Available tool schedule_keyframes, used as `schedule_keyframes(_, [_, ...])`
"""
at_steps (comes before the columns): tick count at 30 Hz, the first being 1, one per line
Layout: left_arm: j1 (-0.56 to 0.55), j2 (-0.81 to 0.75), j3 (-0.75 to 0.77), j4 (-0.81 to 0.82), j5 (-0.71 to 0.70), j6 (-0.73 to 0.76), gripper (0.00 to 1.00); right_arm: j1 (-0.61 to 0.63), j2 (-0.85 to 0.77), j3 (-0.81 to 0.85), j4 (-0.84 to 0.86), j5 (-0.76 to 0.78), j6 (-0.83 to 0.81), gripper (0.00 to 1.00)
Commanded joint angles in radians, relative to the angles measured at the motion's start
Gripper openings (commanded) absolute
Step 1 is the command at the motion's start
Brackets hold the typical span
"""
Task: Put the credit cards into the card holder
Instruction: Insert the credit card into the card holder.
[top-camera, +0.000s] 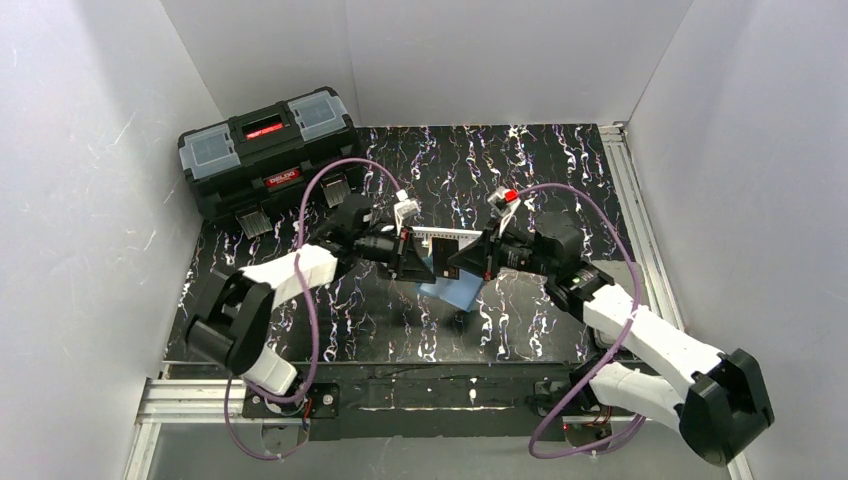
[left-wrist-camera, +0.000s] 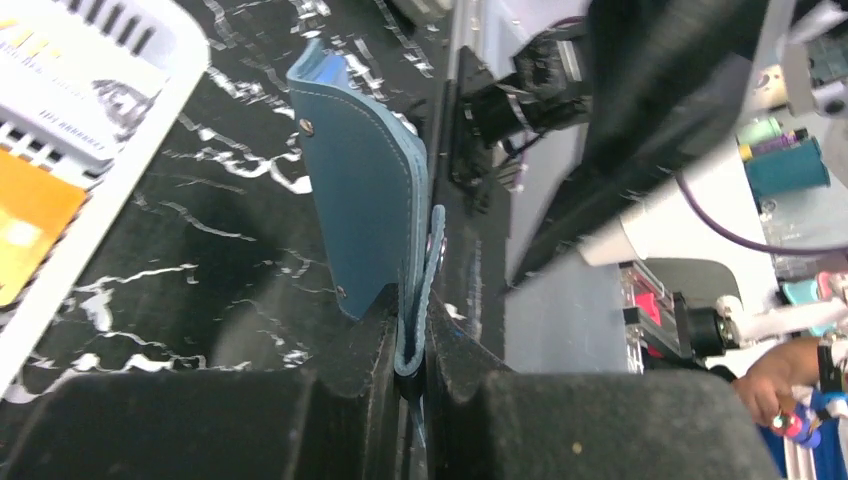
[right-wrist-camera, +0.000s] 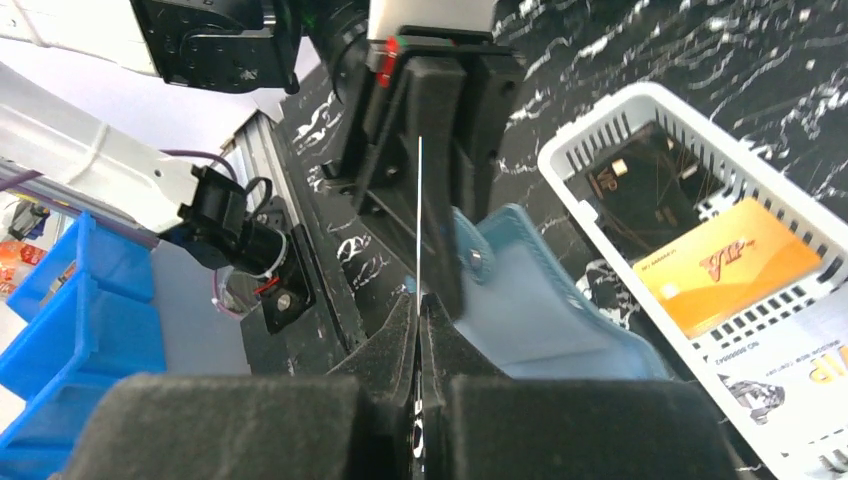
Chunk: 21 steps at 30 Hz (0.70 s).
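The teal-blue card holder (left-wrist-camera: 365, 190) stands on edge above the table, and my left gripper (left-wrist-camera: 412, 325) is shut on its lower edge next to the snap tab. My right gripper (right-wrist-camera: 419, 305) is shut on a credit card (right-wrist-camera: 419, 200) seen edge-on as a thin line, running up towards the left fingers (right-wrist-camera: 440, 110). From above, this card (top-camera: 446, 258) looks black and sits between the two grippers, over the card holder (top-camera: 458, 292). An orange card (right-wrist-camera: 730, 265) and a pale card (right-wrist-camera: 790, 375) lie in the white basket (right-wrist-camera: 600, 130).
The white mesh basket (top-camera: 440, 236) sits just behind the grippers. A black toolbox (top-camera: 270, 160) stands at the back left. White walls close in the table on three sides, and an aluminium rail (top-camera: 630, 200) runs along its right edge.
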Motion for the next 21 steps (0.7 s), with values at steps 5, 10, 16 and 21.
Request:
schedule_keyframes(5, [0.001, 0.154, -0.042, 0.204, -0.109, -0.043, 0.00, -0.041, 0.177, -0.035, 0.067, -0.102, 0.038, 0.01])
schedule_keyframes(10, [0.016, 0.130, -0.128, 0.156, -0.182, -0.001, 0.00, -0.099, 0.278, -0.043, 0.062, -0.196, 0.062, 0.01])
schedule_keyframes(16, [0.004, 0.031, -0.177, -0.040, -0.300, 0.064, 0.00, -0.103, 0.384, 0.012, -0.080, -0.248, 0.007, 0.01])
schedule_keyframes(21, [0.002, -0.026, -0.224, -0.118, -0.434, 0.095, 0.00, -0.103, 0.462, 0.026, -0.099, -0.280, 0.014, 0.01])
